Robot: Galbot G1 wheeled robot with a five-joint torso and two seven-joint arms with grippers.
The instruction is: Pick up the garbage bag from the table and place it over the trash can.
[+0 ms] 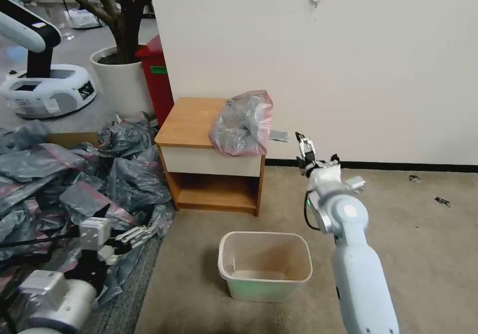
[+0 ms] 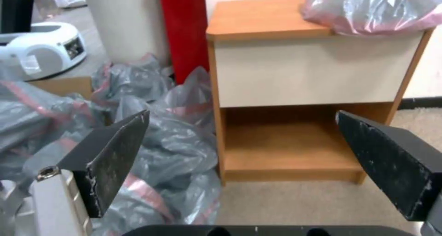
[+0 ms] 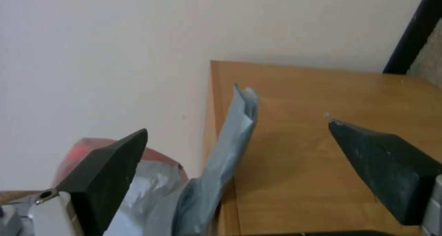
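Observation:
The garbage bag, translucent grey with a pink-red edge, lies bunched on the right part of the table. A flat grey strip of it sticks out past the table's right side. My right gripper hovers just right of that strip and is open; in the right wrist view the strip lies between the two fingers, untouched. The beige trash can stands on the carpet in front of the table. My left gripper is open and low on the left, facing the table and bag.
A heap of darker grey bags covers the floor left of the table, under my left arm. A tall red bin and a white plant pot stand behind it. The wall runs directly behind the table.

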